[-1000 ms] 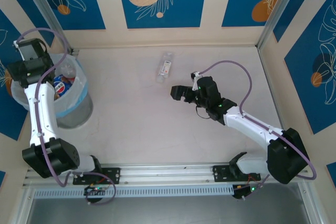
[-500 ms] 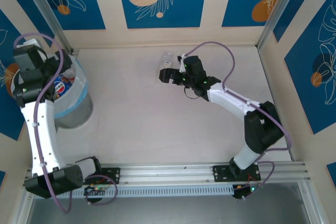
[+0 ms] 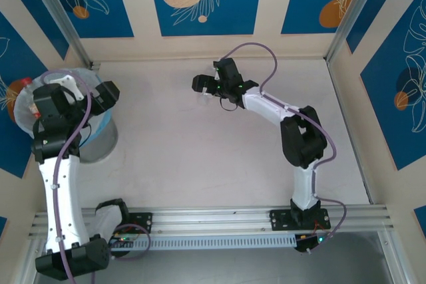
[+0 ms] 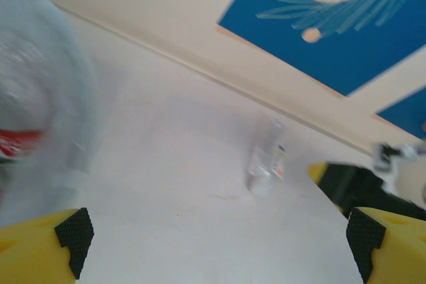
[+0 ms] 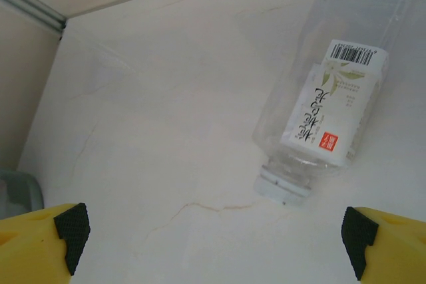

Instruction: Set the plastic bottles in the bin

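Left arm stands tall from its base at the near left corner, wrist bent over the bin (image 3: 101, 143). Left gripper (image 3: 101, 94) sits just beside the bin's rim, facing across the table (image 3: 173, 157). In the left wrist view its yellow fingers (image 4: 40, 247) are spread wide with nothing between the black pads. Right arm is stretched far toward the back wall, elbow raised, forearm angled up-left. Right gripper (image 3: 200, 85) hangs over the one bottle (image 5: 326, 108) on the table. Right fingers (image 5: 389, 241) are also wide apart and hold nothing. The bottle lies ahead of them, off to the right, untouched. It is clear, on its side, with its pale cap (image 5: 284, 187) toward the camera. Its white label (image 5: 336, 108) has a barcode, vertical dark East Asian characters, a leaf sketch and a small red stamp; the text is not readable. A red label shows blurred through the bin's bag (image 4: 40, 91), wording illegible.
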Controlling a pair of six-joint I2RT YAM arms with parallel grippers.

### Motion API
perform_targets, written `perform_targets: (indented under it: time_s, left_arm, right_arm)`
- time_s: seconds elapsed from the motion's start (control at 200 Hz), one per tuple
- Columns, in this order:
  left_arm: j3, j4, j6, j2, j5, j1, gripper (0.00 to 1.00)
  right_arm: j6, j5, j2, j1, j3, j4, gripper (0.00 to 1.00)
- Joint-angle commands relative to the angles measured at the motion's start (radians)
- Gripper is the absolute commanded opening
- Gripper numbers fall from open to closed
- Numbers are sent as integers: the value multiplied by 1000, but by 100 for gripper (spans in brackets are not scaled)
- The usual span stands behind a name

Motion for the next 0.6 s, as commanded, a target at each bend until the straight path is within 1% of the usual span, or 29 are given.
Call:
perform_targets:
  time_s: [0.0, 0.09, 0.16, 0.22, 0.29, 0.33, 0.43, 0.52, 0.595]
  left_arm:
    - [-40, 35, -10, -27, 159, -7, 99]
    - [-66, 8, 25, -42, 125, -7, 99]
    - [-85, -3, 40, -46, 116, -7, 99]
    - [-97, -4, 45, -44, 123, -8, 99]
    - [-106, -5, 48, -42, 129, -7, 99]
    - [-108, -7, 52, -42, 129, -8, 99]
    - [-110, -17, 66, -42, 126, -7, 99]
    - [-110, -25, 77, -45, 127, -7, 99]
    - [-116, -27, 82, -49, 124, -7, 99]
  right_arm:
    - [42, 29, 71, -10, 96, -80, 100]
    - [56, 64, 162, -6, 232, -181, 99]
    - [46, 95, 259, 3, 385, -327, 99]
    - [44, 172, 339, 17, 530, -443, 100]
    - [54, 265, 409, 36, 637, -524, 100]
    - [65, 291, 438, 40, 677, -551, 99]
    - [103, 308, 480, 42, 737, -594, 100]
    - [110, 285, 507, 41, 760, -605, 100]
    - [124, 273, 545, 42, 807, -654, 100]
